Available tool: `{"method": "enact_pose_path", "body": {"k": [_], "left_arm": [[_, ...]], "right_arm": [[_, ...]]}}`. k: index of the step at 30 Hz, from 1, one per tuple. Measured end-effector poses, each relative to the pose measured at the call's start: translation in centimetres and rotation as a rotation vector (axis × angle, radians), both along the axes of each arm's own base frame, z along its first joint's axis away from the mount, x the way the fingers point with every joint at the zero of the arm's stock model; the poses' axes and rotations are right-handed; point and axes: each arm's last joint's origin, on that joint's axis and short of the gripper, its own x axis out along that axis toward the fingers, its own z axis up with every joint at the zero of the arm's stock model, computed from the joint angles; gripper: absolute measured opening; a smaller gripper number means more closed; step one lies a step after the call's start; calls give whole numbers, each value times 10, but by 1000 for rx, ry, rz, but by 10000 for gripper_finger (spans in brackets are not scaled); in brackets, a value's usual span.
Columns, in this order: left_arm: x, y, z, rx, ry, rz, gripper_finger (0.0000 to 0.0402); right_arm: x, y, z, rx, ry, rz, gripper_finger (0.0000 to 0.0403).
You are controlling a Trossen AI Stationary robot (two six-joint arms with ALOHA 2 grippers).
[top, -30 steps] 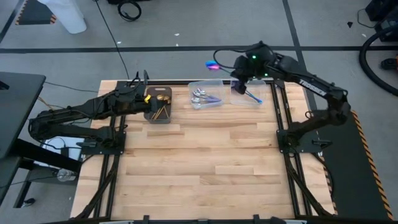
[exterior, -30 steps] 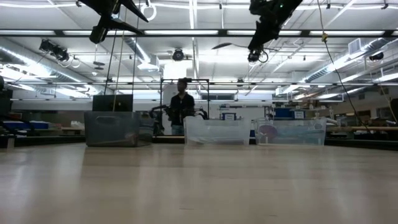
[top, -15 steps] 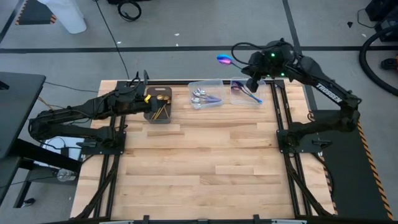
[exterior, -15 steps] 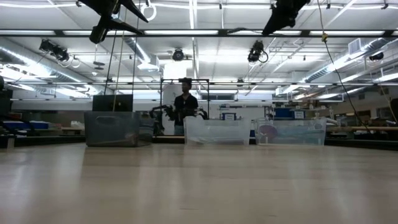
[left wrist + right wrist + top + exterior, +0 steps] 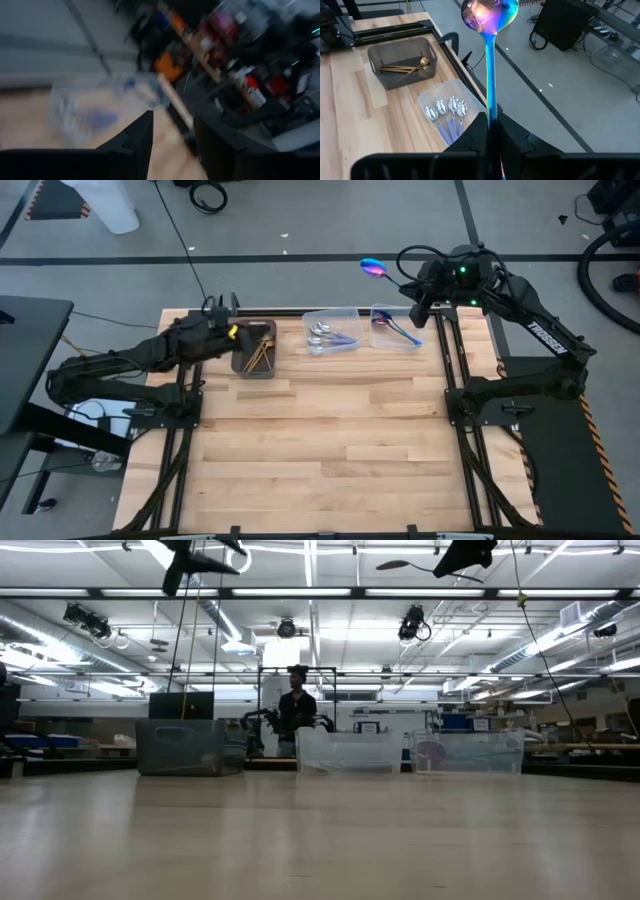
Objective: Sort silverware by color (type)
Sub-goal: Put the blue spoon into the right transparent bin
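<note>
Atop wood table [image 5: 320, 450]: 3 bins; R fingers [image 5: 490, 131] clamped on rainbow spoon [image 5: 490, 30], L fingers [image 5: 145, 135] apart.

High view: we look straight down on the whole table [image 5: 320, 450]. Low view sits at tabletop level, facing the three bins and room. Right wrist view looks close along its rainbow spoon [image 5: 490, 60]; high view shares the grey bin [image 5: 402, 62].

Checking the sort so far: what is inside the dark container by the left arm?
The dark container holds gold spoons, a few slim ones lying crossed. Its tinted walls hide part of the bottom, so an exact count cannot be made.
</note>
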Motion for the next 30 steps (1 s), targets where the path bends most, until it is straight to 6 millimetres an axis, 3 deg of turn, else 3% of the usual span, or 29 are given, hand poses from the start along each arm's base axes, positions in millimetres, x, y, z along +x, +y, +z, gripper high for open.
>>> {"method": "enact_pose_path", "body": {"k": [7, 19, 30], "left_arm": [[2, -4, 19, 290, -40, 77, 149], [2, -5, 18, 292, -24, 80, 149], [2, -5, 9, 222, 27, 77, 149]], "right_arm": [[0, 0, 0, 0, 0, -4, 36], [2, -2, -3, 4, 6, -8, 36], [14, -19, -68, 37, 164, -84, 36]]}}
